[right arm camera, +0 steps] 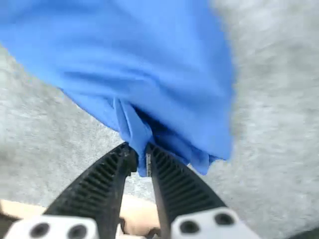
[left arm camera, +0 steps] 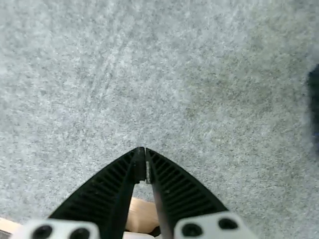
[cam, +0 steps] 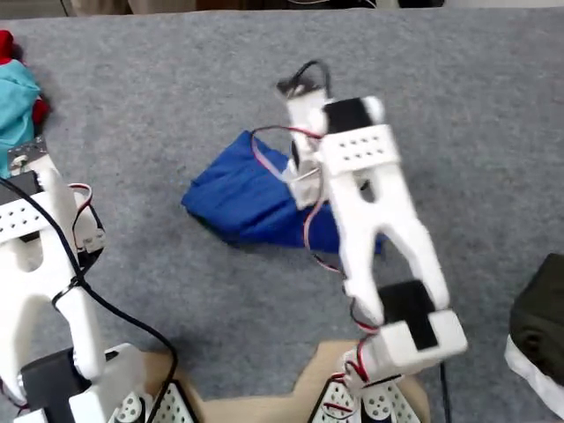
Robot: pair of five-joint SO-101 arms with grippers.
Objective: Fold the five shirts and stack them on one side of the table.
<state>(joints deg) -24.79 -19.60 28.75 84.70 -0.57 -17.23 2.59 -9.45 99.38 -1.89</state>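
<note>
Folding looks far from finished, by my judgement: your right gripper point(right arm camera: 141, 155) pinches the crumpled blue fabric shirt point(right arm camera: 149, 64) tightly, while your left gripper point(left arm camera: 145, 162) is closed on nothing.

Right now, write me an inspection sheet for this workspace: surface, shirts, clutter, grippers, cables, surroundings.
Surface: grey cover over the table; tan board at the near edge.
Job's things: blue shirt bunched near the middle. Teal cloth and red cloth at the far left edge. Dark cloth on white cloth at the right edge.
Clutter: nothing seen.
Grippers: left gripper shut, empty, over bare cover. Right gripper shut on a fold of the blue shirt.
Cables: black cable along the left arm; red and white wires on the right arm.
Surroundings: narrow strip past the far edge, too little to tell.
</note>
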